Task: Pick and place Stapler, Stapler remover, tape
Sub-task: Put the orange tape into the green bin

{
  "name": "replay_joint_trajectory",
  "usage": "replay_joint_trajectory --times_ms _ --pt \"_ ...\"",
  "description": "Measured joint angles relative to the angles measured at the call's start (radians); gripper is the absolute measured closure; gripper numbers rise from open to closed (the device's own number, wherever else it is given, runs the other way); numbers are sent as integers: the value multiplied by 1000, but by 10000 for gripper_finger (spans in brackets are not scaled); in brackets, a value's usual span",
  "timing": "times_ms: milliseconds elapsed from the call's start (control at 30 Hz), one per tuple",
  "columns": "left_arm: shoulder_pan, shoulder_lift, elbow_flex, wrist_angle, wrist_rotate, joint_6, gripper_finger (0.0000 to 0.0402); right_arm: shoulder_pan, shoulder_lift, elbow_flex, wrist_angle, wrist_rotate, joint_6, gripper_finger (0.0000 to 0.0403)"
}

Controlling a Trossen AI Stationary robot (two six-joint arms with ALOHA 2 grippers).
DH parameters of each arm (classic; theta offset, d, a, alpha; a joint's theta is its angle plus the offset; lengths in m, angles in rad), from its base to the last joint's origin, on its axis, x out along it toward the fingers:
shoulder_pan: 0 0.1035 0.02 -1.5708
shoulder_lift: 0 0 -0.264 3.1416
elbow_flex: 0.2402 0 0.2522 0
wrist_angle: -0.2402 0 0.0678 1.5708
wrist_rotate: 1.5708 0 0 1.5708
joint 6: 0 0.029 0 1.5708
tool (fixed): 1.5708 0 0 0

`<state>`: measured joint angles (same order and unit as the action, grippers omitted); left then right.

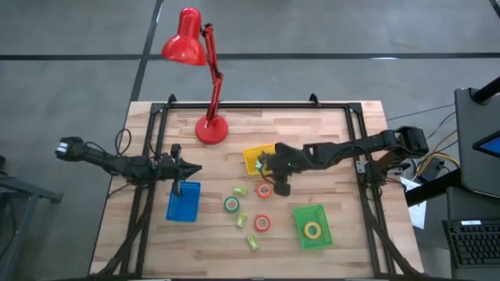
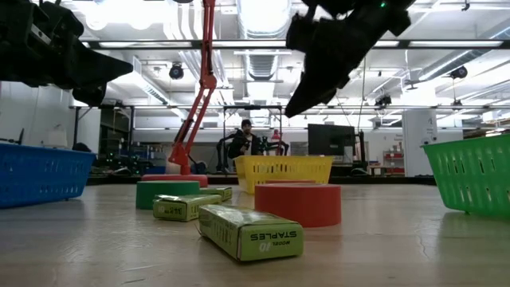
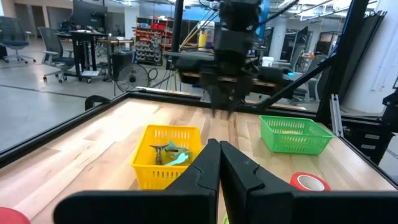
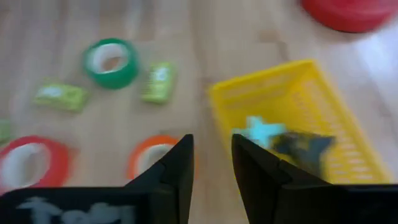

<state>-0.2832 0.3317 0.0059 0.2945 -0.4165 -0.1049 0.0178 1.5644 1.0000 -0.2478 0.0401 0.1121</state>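
Wooden table (image 1: 328,140), three baskets out!
Green basket (image 1: 300,216) holds yellow tape (image 1: 312,230); yellow basket (image 1: 251,154) holds stapler removers (image 3: 169,153); left gripper (image 1: 190,168) clenched, right gripper (image 1: 281,189) slightly parted, empty.

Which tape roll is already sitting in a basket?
The yellow tape roll: it lies inside the green basket. The orange, green and red rolls lie on the bare wooden table.

A red desk lamp (image 1: 195,70) stands at the far edge of the wooden table (image 1: 328,129), its round base (image 1: 211,129) on the boards and its shade leaning out past the table edge. Three baskets sit on the top: a blue one (image 1: 183,201) toward the left, a yellow one (image 1: 256,158) near the middle, a green one (image 1: 312,226) on the right. Small lime-green staple boxes (image 2: 249,231) lie scattered between them. Far back in the room, a person (image 2: 239,142) sits at a desk.
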Motion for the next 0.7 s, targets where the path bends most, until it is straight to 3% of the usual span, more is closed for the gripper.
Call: replay_joint_trajectory --times_ms 333,700 --pt "0 1 0 0 0 0 392 90 81 0 6 12 -41 285" --pt "0 1 0 0 0 0 392 154 224 28 47 41 -63 214"
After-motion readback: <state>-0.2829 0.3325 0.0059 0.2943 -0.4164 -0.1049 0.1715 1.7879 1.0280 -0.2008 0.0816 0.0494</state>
